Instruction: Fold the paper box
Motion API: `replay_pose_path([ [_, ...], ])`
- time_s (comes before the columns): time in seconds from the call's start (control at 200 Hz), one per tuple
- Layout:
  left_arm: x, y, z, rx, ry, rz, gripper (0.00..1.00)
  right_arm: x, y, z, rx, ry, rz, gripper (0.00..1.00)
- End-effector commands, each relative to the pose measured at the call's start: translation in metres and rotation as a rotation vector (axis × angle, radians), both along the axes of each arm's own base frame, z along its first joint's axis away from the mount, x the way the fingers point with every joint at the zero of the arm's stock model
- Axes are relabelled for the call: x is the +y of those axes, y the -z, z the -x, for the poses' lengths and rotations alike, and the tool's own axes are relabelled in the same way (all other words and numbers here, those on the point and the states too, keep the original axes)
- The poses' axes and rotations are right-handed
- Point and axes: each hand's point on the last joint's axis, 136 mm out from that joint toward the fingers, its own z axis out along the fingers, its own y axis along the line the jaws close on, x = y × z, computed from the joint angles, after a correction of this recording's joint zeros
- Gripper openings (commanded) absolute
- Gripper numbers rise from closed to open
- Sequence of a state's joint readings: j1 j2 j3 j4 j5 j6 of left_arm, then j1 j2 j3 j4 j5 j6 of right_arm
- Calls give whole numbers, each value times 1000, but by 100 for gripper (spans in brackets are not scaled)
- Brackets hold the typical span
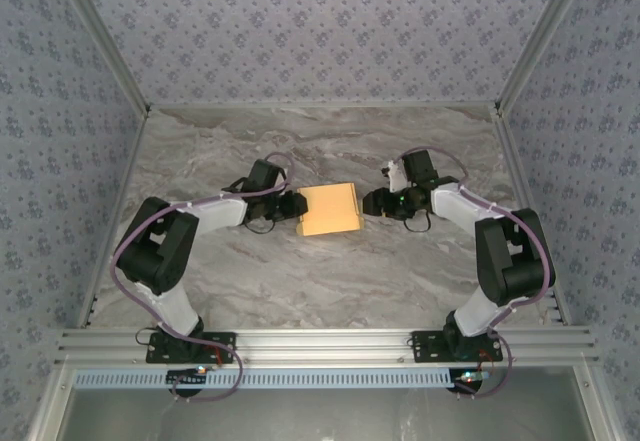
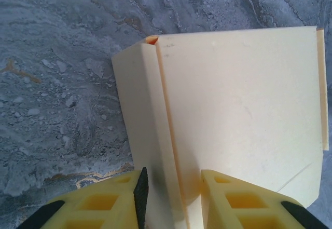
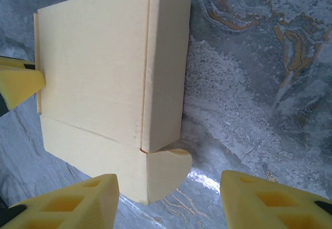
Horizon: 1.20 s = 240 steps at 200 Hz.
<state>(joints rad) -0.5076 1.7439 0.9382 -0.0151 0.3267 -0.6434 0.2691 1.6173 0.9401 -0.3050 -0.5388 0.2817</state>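
- Plainly, the paper box (image 1: 330, 209) lies on the tabletop (image 1: 300, 281) between the two pincers. Its near end is beside the left pincer (image 2: 172, 174), whose fingers are opening.
- The right pincer (image 3: 167, 179) hangs just beside the opposite end, fingers wide apart, holding nothing.
- Risk: a rounded tab (image 3: 168, 164) juts loose toward the right pincer. An off-line push could crumple it, or the thin card could slip from the left pincer.
- The long axis seems to run from pincer to pincer, with the tab end facing the right pincer.
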Motion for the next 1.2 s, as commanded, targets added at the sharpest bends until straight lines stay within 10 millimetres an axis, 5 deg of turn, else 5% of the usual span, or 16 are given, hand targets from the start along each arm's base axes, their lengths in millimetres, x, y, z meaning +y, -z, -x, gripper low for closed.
replay_pose_path([
  [0.0, 16, 32, 18, 110, 2, -81, 34, 9, 0, 2, -33, -48, 4, 56],
  [0.155, 19, 37, 18, 154, -3, -86, 35, 14, -2, -11, -124, -47, -11, 55],
  [0.335, 17, 42, 20, 169, 8, -24, 35, 28, -31, -15, -351, -146, -102, 60],
  [0.56, 23, 43, 16, 212, -6, 28, 36, 23, -35, -1, -661, -319, 116, 65],
  [0.874, 22, 2, 7, 115, 11, 106, 67, 24, -10, 10, -385, -181, 120, 61],
  [1.019, 33, -10, 11, 75, 1, 60, 67, 29, -4, 21, -263, -89, 58, 57],
  [1.194, 40, 9, 16, 112, -5, 3, 64, 20, 0, 14, -252, -53, 55, 56],
])
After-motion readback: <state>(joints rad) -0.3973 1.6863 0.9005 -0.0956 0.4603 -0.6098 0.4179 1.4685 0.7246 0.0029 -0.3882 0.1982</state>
